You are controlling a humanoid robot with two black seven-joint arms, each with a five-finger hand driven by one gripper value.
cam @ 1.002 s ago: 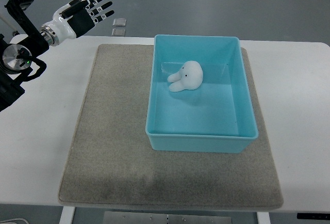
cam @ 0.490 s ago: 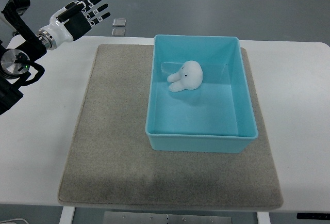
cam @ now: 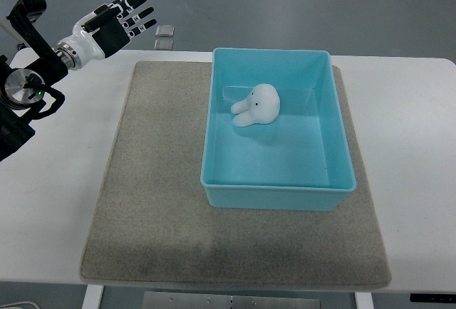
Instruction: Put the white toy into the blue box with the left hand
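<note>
A small white plush rabbit toy (cam: pixel 257 105) lies inside the light blue plastic rectangular box (cam: pixel 276 194), toward its far left part, on a grey felt mat (cam: pixel 153 181) covering the white counter (cam: pixel 50 195). The robot's black-and-white left hand (cam: pixel 114 24) hovers past the counter's far left corner, fingers (cam: pixel 139 11) spread and empty.
</note>
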